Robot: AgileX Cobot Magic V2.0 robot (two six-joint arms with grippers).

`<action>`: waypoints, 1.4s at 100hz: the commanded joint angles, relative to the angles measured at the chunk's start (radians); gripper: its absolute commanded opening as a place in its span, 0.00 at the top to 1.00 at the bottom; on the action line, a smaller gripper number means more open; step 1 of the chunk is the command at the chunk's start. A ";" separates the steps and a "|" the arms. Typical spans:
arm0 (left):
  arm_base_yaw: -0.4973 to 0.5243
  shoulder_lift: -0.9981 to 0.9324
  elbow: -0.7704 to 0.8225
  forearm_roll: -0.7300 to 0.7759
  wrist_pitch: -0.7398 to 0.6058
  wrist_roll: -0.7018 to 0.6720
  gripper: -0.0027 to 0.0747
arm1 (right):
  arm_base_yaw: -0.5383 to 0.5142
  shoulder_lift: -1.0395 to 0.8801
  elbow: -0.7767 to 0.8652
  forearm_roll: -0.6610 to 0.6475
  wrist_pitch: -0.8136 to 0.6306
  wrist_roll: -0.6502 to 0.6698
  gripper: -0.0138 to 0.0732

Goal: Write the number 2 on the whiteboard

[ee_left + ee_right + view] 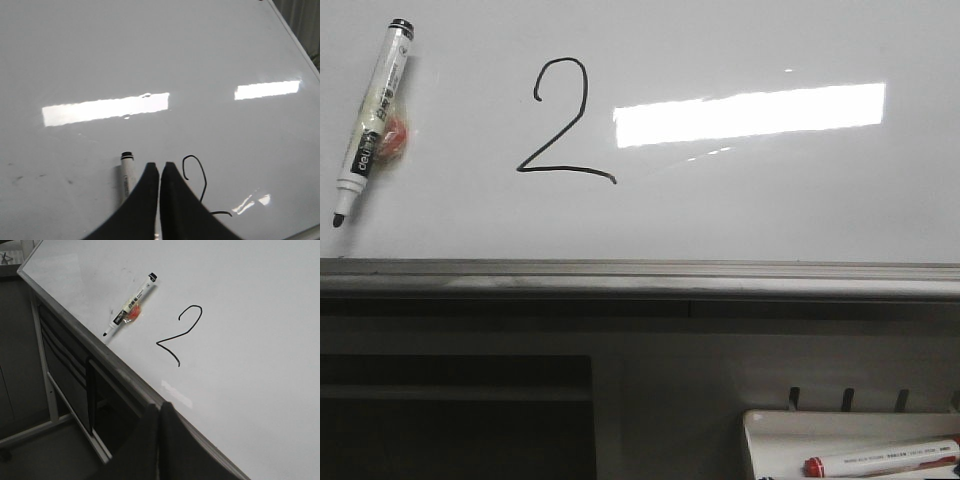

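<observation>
Whiteboard (770,210) fills my front view, glossy, with a bright bar of glare to the right of the number 2 (563,122) drawn in thin black line, left of centre. Grey ledge (640,278) runs along the board's lower edge. Black marker (372,120) lies on the board, well left of the digit, tip toward the ledge, with an orange smudge beside it I can't make out. Low right, white tray (770,435), cut off by the frame, holds a red-capped marker (880,462). My left gripper (160,167) has its jaws together, hiding part of the digit and marker. My right gripper (159,410), jaws together too, sits over the ledge, holding nothing.
</observation>
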State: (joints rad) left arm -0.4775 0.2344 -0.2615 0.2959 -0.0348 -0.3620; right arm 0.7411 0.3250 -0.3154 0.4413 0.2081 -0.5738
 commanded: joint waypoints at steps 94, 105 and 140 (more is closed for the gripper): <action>0.455 -0.264 0.274 -0.337 0.311 0.344 0.99 | -0.005 0.003 -0.025 0.000 -0.067 -0.008 0.92; 0.455 -0.264 0.274 -0.337 0.311 0.344 0.99 | -0.005 0.003 -0.025 0.000 -0.067 -0.008 0.92; 0.455 -0.264 0.274 -0.337 0.311 0.344 0.99 | -0.005 0.003 -0.025 0.000 -0.067 -0.008 0.92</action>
State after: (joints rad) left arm -0.0244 -0.0039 0.0012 -0.0294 0.3300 -0.0190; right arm 0.7411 0.3250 -0.3154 0.4413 0.2081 -0.5738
